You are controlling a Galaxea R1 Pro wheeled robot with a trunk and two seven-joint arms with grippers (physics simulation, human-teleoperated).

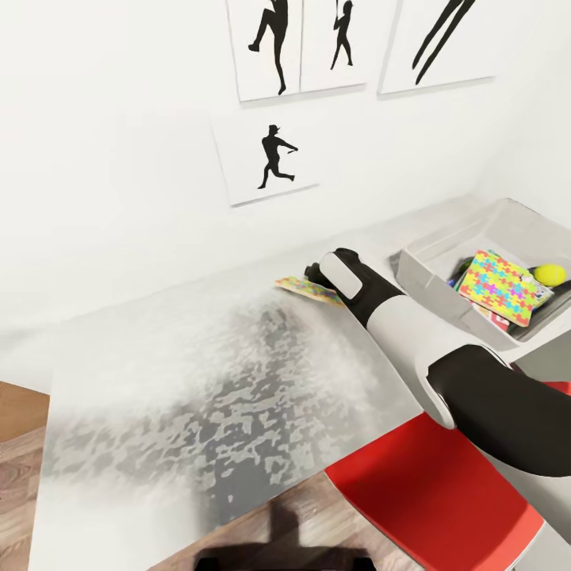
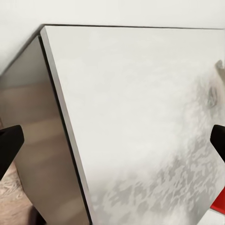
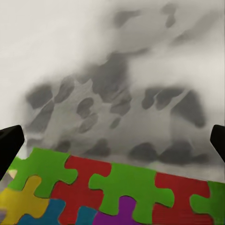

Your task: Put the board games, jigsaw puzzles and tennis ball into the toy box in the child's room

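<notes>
While the right claw (image 3: 112, 140), spread wide, holds a jigsaw puzzle (image 3: 108, 192) above the mottled tabletop (image 1: 222, 381), the left claw (image 2: 112, 140) also gapes, empty.

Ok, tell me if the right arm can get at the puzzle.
Yes: the right gripper is right at the jigsaw puzzle, fingers spread wide, with the puzzle held between them.

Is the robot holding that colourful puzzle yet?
Yes. The right gripper holds the jigsaw puzzle, fingers wide around it. The left gripper holds nothing.
</notes>
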